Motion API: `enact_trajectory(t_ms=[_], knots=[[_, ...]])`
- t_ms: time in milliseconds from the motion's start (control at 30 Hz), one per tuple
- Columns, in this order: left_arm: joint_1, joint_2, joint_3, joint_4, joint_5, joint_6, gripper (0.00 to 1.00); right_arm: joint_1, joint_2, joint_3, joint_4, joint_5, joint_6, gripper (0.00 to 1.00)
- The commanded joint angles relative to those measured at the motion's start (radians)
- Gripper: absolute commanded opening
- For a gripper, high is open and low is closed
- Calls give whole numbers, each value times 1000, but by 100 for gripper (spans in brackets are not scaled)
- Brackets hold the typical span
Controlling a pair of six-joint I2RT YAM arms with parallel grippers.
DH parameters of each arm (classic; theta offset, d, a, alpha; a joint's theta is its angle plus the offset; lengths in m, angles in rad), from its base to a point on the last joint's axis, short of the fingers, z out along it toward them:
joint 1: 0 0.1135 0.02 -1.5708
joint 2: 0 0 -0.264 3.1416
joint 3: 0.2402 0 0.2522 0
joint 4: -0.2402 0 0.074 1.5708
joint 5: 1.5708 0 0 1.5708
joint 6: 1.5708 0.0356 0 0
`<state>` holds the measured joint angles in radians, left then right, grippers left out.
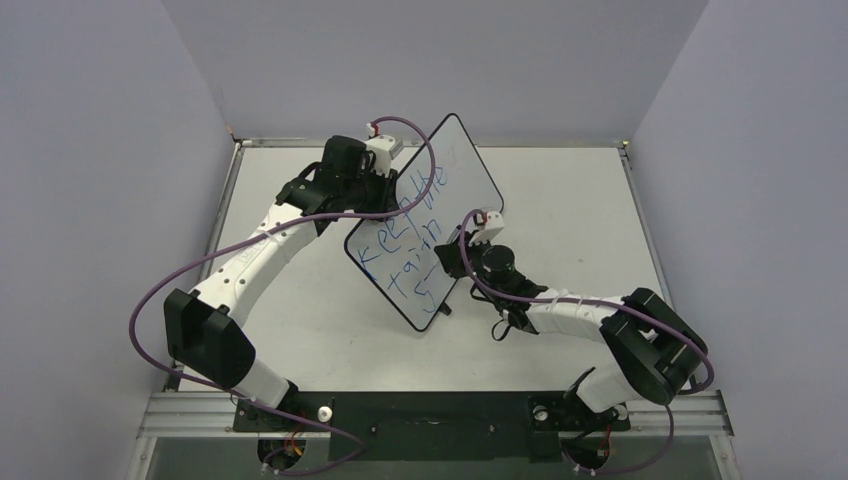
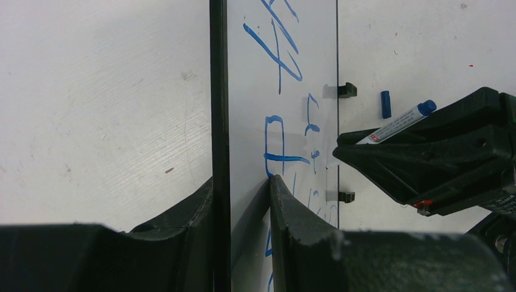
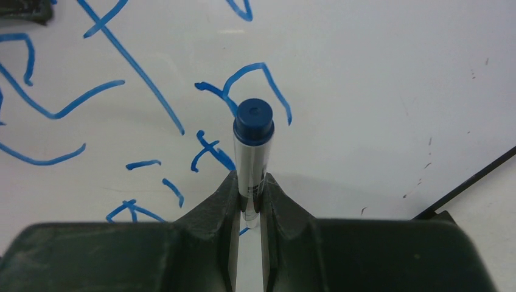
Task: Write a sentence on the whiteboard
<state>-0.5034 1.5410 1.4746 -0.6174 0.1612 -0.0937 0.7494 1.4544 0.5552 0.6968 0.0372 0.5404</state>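
Right end effector pinches marker, tip hidden | left end effector pinches whiteboard rim

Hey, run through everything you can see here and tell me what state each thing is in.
Whiteboard: tilted, rim clamped by left gripper.
Sentence: unfinished, third line just begun.
Marker: gripped by right gripper, tip hidden.
Cap: off, lying on table.
Left gripper: shut on whiteboard.
Right gripper: shut on marker.
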Motion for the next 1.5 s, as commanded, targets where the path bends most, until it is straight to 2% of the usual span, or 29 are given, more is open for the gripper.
enact_trajectory(t_ms=[0, 333, 800, 1467], knots=[[-38, 27, -48, -43, -29, 84, 0, -19, 1, 43, 24, -19, 8, 0], [-38, 27, -48, -43, -29, 84, 0, 8, -97, 33, 5, -29, 22, 0], [-38, 24, -51, -44, -32, 85, 0, 17, -7, 52, 113, -67, 72, 0], [-38, 24, -50, -44, -32, 86, 0, 19, 37, -33, 109, -51, 86, 0]])
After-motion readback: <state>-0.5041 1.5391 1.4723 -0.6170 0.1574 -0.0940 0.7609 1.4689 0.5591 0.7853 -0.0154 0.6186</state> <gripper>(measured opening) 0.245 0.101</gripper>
